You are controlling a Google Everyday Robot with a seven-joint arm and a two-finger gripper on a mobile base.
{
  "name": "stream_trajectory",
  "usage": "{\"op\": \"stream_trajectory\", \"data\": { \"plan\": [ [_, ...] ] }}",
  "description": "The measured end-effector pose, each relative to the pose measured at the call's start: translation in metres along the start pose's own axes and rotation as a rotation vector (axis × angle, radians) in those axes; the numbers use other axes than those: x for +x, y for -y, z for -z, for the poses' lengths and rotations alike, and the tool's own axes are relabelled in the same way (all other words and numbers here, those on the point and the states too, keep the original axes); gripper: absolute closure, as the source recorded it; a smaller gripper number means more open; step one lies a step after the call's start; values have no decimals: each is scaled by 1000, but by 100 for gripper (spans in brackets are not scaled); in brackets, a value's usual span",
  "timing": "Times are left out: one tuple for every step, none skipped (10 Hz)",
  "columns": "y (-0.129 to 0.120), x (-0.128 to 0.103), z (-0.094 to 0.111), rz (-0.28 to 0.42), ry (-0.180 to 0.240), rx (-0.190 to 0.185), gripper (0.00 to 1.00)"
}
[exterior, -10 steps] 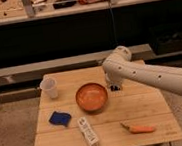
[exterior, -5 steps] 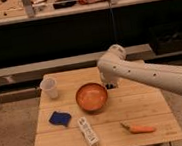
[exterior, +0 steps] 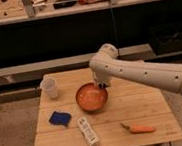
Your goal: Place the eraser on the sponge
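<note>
The white oblong eraser [exterior: 88,132] lies on the wooden surface [exterior: 139,109] beside the blue sponge [exterior: 60,118], not on it (placing remains). The end effector [exterior: 102,85] hangs by the orange bowl [exterior: 92,98], and I cannot tell its grip.

Pincer [exterior: 102,85] largely hidden at bowl [exterior: 93,108] far rim, arm [exterior: 145,74] cropped right

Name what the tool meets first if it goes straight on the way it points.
The tool points down at the back right rim of the orange bowl; probably that rim first, though depth is unclear and the table behind is possible.
</note>
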Motion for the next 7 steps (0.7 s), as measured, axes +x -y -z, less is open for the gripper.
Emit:
{"op": "stream_trajectory", "data": {
  "plan": [
    [4,0,1,10,-1,2,94],
    [6,-1,2,20,-2,3,96],
    [15,-4,2,37,-1,7,96],
    [27,-8,3,49,1,10,96],
    [42,-12,3,65,4,15,96],
    [57,-14,5,86,6,20,96],
    [62,-15,5,97,7,21,96]
  ]
}}
